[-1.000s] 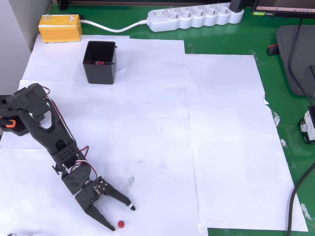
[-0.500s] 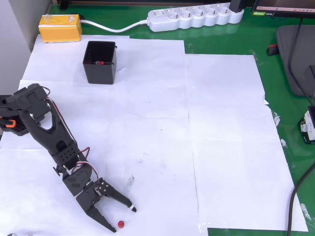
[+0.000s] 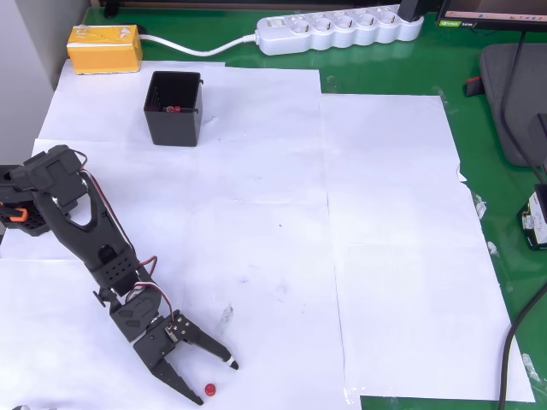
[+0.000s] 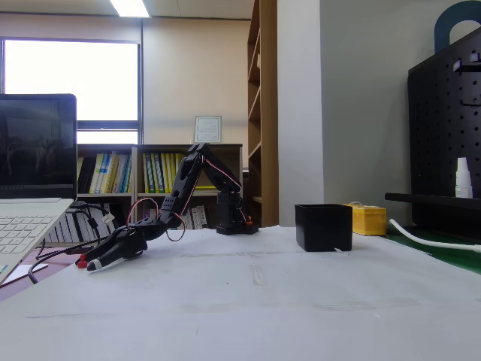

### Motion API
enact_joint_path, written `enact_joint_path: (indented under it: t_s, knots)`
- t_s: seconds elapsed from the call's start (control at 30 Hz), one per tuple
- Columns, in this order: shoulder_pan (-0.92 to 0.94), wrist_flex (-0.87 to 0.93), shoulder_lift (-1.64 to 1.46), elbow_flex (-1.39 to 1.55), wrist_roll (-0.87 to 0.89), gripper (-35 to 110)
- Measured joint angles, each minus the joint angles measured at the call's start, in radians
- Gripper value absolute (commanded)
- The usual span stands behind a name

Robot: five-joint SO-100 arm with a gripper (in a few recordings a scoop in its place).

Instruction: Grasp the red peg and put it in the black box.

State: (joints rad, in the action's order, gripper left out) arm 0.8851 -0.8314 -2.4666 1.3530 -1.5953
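1. Hand [image 3: 215, 381]: set low over the white paper at the near-left part of the desk [image 3: 402, 256] in the overhead view; its two fingers are spread in a wide V and hold nothing.
2. Red peg [image 3: 209, 389]: lies on the paper at the mouth of the V, just beside the tip of the lower finger [image 3: 190, 395] and apart from the white-tipped upper finger [image 3: 224, 360]. Whether it touches the lower tip cannot be told.
3. Deciding relation: the peg sits straight ahead of the hand along its pointing line, toward the bottom edge of the overhead view and slightly off toward the lower finger. It is rounded, so no long axis governs the approach. A short advance would likely bring it between the fingers before they close.
4. Side evidence: in the fixed view the hand [image 4: 94, 262] is close to the desk surface, and a small red spot shows at its tips; it is too small to identify with certainty.
5. Black box [image 3: 173, 108]: stands upright, well apart from the hand, near the far-left of the paper, with a small red item already inside it.
6. Yellow block [image 3: 105, 48]: rests beyond the box, near a white power strip [image 3: 338, 28].
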Motion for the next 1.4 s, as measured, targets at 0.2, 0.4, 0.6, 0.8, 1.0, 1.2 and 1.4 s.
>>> enact_joint_path:
  t_s: [0.2, 0.4, 0.6, 0.8, 1.0, 1.2, 1.4]
  knots:
    - [0.0, 0.0, 0.0, 0.0, 0.0, 29]
    - [-0.003, 0.0, 0.0, -0.005, 0.0, 28]
    - [-0.015, 0.0, 0.0, -0.006, 0.0, 28]
    - [-0.015, 0.0, 0.0, -0.006, 0.0, 28]
    - [-0.025, 0.0, 0.0, -0.006, 0.0, 28]
    - [-0.028, 0.0, 0.0, -0.006, 0.0, 28]
    - [-0.028, 0.0, 0.0, -0.005, 0.0, 28]
